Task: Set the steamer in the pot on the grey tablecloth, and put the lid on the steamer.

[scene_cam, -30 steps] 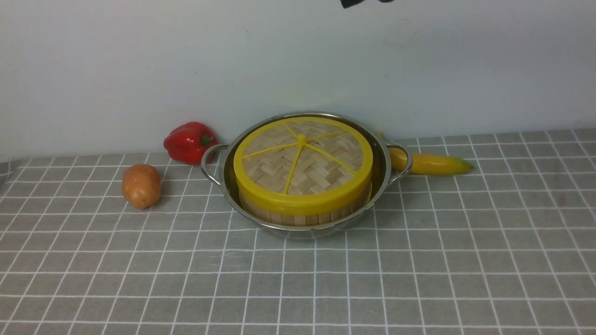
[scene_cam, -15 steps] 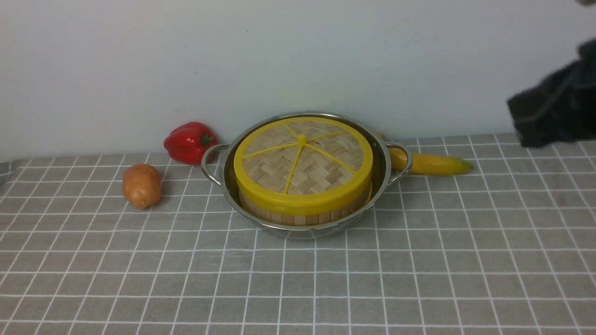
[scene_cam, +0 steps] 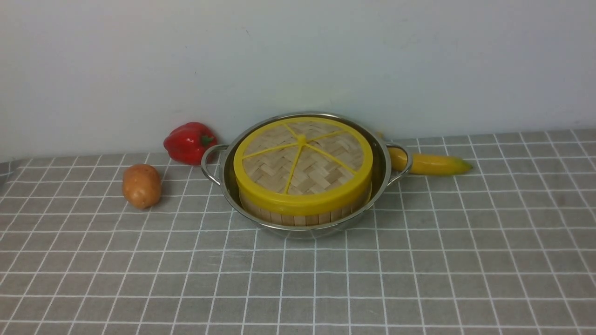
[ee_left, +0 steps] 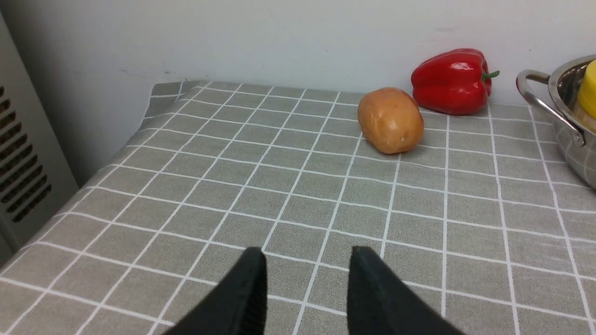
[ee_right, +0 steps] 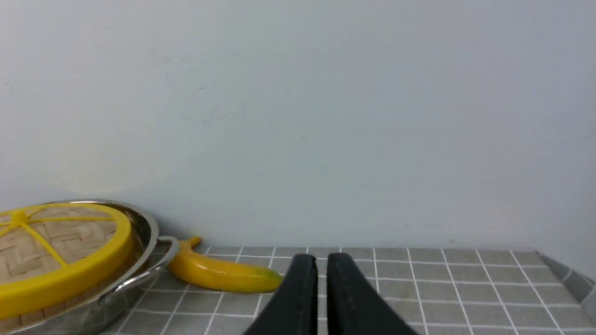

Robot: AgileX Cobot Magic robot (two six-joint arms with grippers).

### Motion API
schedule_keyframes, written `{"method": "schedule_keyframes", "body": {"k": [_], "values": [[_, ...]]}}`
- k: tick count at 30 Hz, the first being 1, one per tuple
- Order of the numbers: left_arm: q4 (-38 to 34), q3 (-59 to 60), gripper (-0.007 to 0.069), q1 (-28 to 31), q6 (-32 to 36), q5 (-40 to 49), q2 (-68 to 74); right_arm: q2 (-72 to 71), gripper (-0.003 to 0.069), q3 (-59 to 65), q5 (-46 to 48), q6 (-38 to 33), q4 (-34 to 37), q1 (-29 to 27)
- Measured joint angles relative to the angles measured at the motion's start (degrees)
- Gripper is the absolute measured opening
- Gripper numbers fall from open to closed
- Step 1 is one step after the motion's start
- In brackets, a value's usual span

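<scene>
The steamer (scene_cam: 298, 217) sits inside the pot (scene_cam: 382, 156) on the grey tablecloth (scene_cam: 419, 270). The lid (scene_cam: 302, 158) lies flat on top of the steamer. Neither gripper shows in the front view. In the left wrist view my left gripper (ee_left: 308, 253) is open and empty, low over the cloth, well to the left of the pot (ee_left: 565, 116). In the right wrist view my right gripper (ee_right: 322, 257) is shut and empty, to the right of the pot (ee_right: 145, 235) and lid (ee_right: 60, 251).
A red pepper (scene_cam: 188, 142) and a potato (scene_cam: 141, 185) lie left of the pot. A banana (scene_cam: 430, 164) lies right of it by the handle. The wall stands close behind. A grey vented panel (ee_left: 23, 177) stands past the cloth's left edge.
The right arm swung across the right side of the front view half a second ago and has left it. The pot, steamer and lid have not moved.
</scene>
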Motion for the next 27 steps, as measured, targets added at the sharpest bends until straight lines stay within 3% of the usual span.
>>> {"method": "schedule_keyframes", "body": {"k": [7, 15, 27], "values": [[0.0, 0.0, 0.0243, 0.0, 0.0, 0.0, 0.0, -7.5, 0.0074, 9.9, -0.5, 0.3, -1.3, -1.0], [0.0, 0.0, 0.0243, 0.0, 0.0, 0.0, 0.0, -10.4, 0.0094, 10.4, 7.6, 0.3, -3.2, -1.0], [0.1, 0.0, 0.0243, 0.0, 0.0, 0.0, 0.0, -10.4, 0.0124, 10.5, 9.1, 0.3, -3.4, -1.0]]}}
